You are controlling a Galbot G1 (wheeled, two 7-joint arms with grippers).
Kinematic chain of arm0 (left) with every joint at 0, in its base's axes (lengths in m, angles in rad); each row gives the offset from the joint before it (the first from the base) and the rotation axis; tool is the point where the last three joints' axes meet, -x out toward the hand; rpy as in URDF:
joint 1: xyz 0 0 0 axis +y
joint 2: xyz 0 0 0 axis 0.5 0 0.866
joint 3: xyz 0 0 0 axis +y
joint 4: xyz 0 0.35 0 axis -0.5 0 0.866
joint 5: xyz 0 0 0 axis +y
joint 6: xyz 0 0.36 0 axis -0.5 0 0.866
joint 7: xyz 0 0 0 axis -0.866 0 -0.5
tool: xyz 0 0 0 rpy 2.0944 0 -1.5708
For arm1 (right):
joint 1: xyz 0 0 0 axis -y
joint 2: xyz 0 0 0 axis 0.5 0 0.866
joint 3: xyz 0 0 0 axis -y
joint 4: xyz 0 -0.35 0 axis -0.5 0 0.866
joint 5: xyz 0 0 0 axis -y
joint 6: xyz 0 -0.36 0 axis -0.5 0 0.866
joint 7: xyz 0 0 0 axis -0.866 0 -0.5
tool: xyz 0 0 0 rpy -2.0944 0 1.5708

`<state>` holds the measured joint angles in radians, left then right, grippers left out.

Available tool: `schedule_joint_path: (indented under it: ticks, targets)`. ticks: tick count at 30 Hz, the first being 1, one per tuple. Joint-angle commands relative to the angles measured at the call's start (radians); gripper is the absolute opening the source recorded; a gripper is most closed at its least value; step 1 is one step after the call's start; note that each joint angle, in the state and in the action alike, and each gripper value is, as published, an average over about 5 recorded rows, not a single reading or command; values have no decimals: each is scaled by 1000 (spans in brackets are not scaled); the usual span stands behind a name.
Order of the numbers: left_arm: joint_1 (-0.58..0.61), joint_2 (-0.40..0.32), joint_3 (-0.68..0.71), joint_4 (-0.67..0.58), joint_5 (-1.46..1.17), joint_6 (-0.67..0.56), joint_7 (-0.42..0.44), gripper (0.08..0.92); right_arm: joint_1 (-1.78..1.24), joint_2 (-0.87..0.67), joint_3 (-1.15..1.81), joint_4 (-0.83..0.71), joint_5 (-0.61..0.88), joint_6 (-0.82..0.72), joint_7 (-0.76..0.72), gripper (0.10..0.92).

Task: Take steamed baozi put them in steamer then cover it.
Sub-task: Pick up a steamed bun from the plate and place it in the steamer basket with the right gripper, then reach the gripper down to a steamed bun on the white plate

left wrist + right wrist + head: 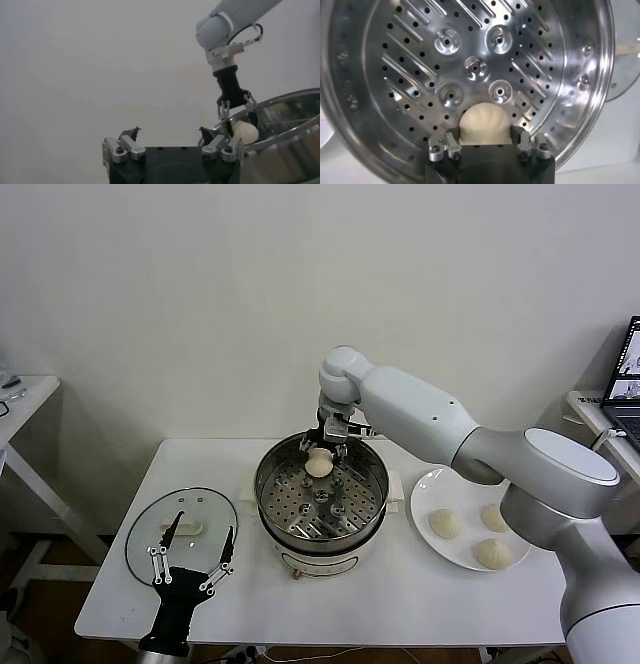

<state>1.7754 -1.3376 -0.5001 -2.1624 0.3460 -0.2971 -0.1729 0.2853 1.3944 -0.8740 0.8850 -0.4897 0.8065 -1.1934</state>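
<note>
So the baozi (318, 463) sits between the right gripper (321, 448) fingers, gripped, just over the far side of the steamer (321, 499) tray. I'd lower it onto the perforations, then spread the fingers slowly so it doesn't roll. Left gripper (193, 556) waits with fingers wide apart over the cover (181, 531).

The head camera looks down from above onto the whole tabletop (420, 604). The left wrist camera sits low, facing sideways across to the steamer (295, 125). The right wrist camera hangs close, straight over the steamer's perforated tray (470, 65). All three share the steamer.
</note>
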Motion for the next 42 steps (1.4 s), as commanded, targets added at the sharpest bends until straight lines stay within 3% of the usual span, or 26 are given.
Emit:
schedule_joint_path:
  ticks: [1, 6, 12, 19, 25, 33, 42]
  targets:
    - [0, 0, -1, 0, 0, -1, -1, 823, -13, 25, 6, -27, -28, 10, 6, 741]
    - [2, 0, -6, -3, 0, 0, 0, 823, -7, 9, -4, -2, 13, 3, 3, 817]
    - [8, 1, -11, -12, -4, 2, -1, 823, 54, -79, -27, 104, 266, -114, -46, 822]
    - [2, 7, -8, -15, -9, 6, -1, 823, 219, -347, -87, 262, 598, -508, -159, 823]
    - [-3, 11, 6, -11, -7, 7, 0, 823, 338, -537, -207, 225, 768, -769, -184, 823]
    - [-16, 13, 16, -7, -8, 10, 0, 823, 265, -647, -371, 134, 794, -844, -139, 823]
    - [-20, 12, 5, -9, -11, 14, 1, 823, 49, -661, -354, 153, 741, -872, -36, 823]
